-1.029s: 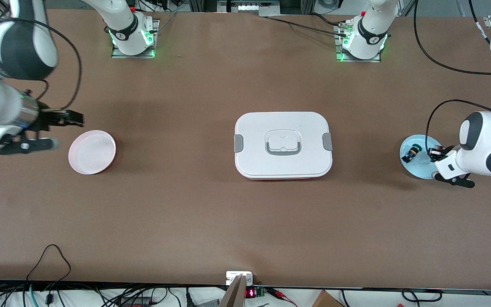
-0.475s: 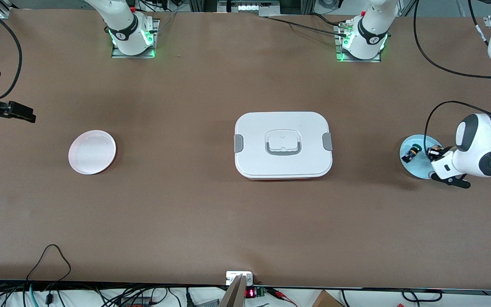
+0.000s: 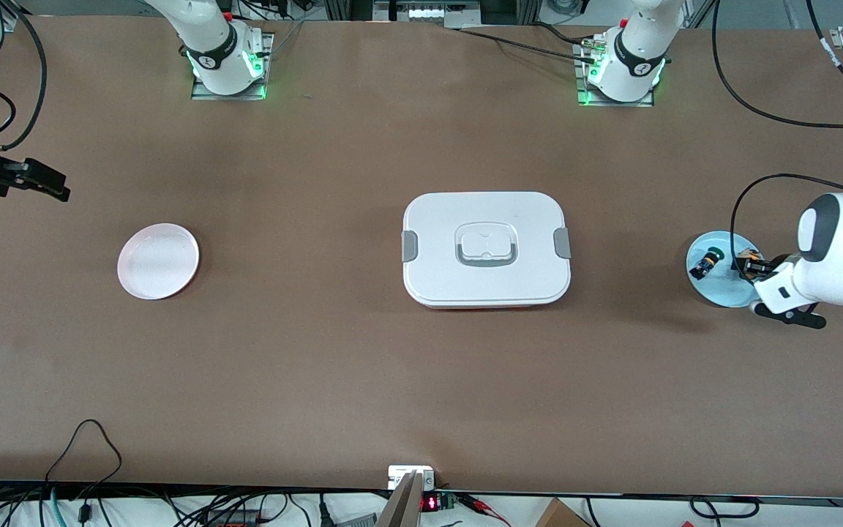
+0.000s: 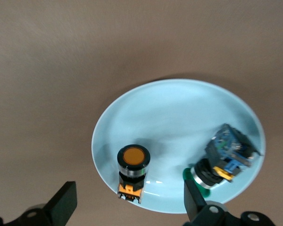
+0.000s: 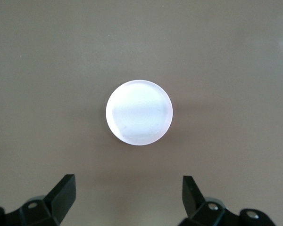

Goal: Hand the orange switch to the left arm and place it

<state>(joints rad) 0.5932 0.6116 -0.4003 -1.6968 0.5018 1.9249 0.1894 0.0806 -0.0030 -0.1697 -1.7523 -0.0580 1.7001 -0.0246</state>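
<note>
Front view: your brown surface (image 3: 319,351) carries the box (image 3: 486,249) mid-way between both hands. Left wrist view: the left hand (image 4: 127,207) hangs wide open, empty, directly above the orange switch (image 4: 133,165) on the blue plate (image 4: 179,113); descending off-centre, you could topple it or nudge the green-capped switch (image 4: 224,157). Right wrist view: the right hand (image 5: 127,200) waits spread, empty, near the pink plate (image 5: 139,112).

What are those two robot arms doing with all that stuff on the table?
The left pincer hangs open over a blue plate, straddling the orange switch standing on it beside a green-capped part. Nothing is held any more. The right pincer waits open above a pink plate at the right arm's end. The white box sits between the plates.
</note>
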